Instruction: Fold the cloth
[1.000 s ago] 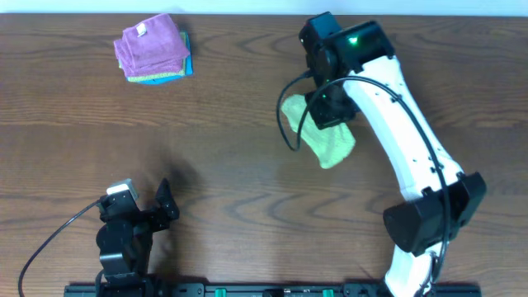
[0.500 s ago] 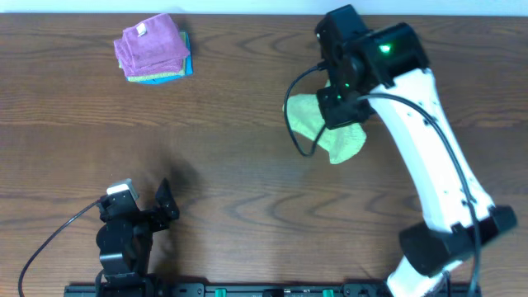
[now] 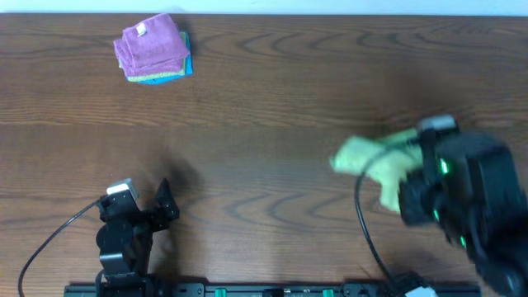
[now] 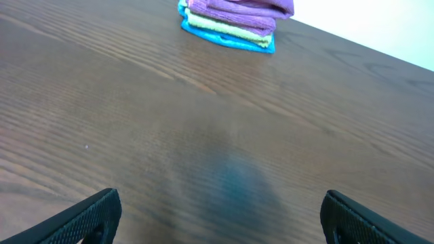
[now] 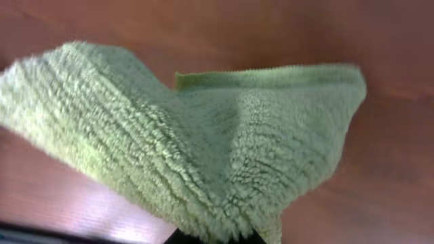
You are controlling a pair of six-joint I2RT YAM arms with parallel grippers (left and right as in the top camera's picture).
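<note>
Pinched in a soft bunch by the right gripper (image 5: 217, 237): the cloth (image 3: 367, 157), lime green and fuzzy. Seen from above at about 3 o'clock, well to the right of the middle, smeared and blurry. Fills about half of the right wrist view, with one flap out to 10 o'clock and another out to 2 o'clock. Between them, a fold running down to the pinch at 6 o'clock. Cannot tell if any part touches the table (image 3: 272, 107). Closed tight on the cloth's lower edge, with only a sliver of black showing there. Rest of the right arm (image 3: 474, 206) at 4 o'clock from above, dark and blurry, with a small green light.

Far off at 8 o'clock from above, near the front edge of the table, the left gripper (image 4: 220, 203). Spread wide with nothing in it, just brown wood between the two black fingers (image 4: 88, 217).

Up between 10 and 11 o'clock from above, a small pile (image 3: 153, 49) of folded cloths. Purple on top with a white tag, a yellow-green layer under it, blue at the bottom. Well apart from the cloth and from both grippers. Also at 12 o'clock in the left wrist view, straight ahead of the open fingers.
</note>
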